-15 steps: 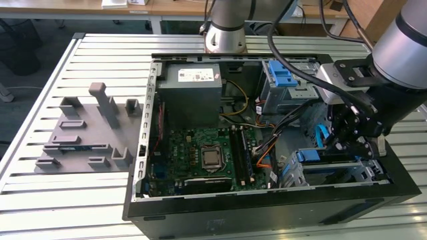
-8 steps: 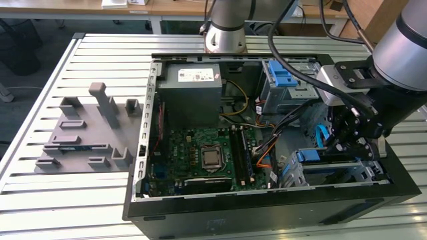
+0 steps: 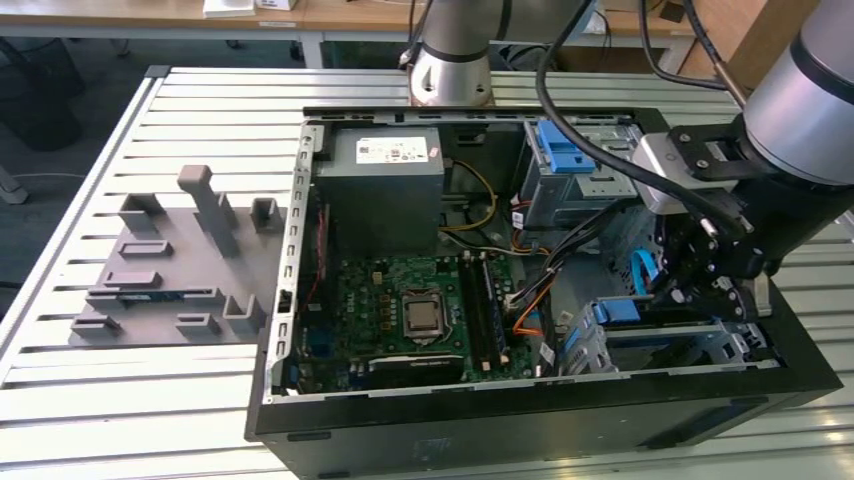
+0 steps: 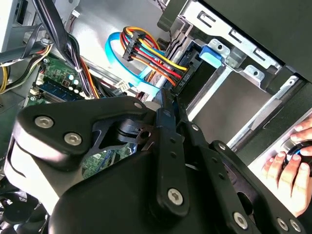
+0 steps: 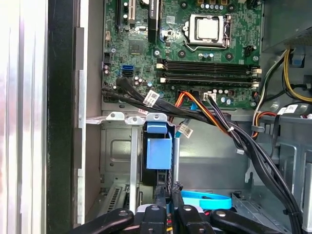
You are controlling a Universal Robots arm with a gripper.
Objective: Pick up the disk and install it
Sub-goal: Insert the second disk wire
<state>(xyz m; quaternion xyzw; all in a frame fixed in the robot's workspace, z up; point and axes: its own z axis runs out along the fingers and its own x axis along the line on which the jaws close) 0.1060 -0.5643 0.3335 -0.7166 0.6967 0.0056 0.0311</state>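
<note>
Disk [image 3: 650,314], exterior view: it appears to stand on edge in the metal drive cage [image 3: 721,350] at the corner of the open computer case [image 3: 534,430], toward the exterior view's right, its blue rail uppermost. That is judged to be its slot, so it looks at or near its seat. The gripper [image 3: 701,285] hangs directly over the cage, close above the rail; the claw is nearly together. The motherboard [image 3: 414,300] and the grey power-supply box [image 3: 387,165] lie well apart. A grey parts fixture [image 3: 174,270] rests on the slatted table [image 3: 134,400] outside the case.

Second wrist view: the gripper [image 4: 168,105] points at the cage mouth, where a blue tab [image 4: 214,54] marks the disk's rail. A bundle of coloured wires [image 4: 151,51] ends in a black plug [image 4: 181,80] just beside that mouth, crowding the approach. A person's hand [image 4: 287,163] rests outside the case wall.

First wrist view: the disk's blue end [image 5: 158,148] sits between the cage's upright plates. Black cables [image 5: 243,141] cross above the cage, and a blue flat cable [image 5: 204,200] lies just beside the gripper [image 5: 170,214]; both are judged possible snags.
</note>
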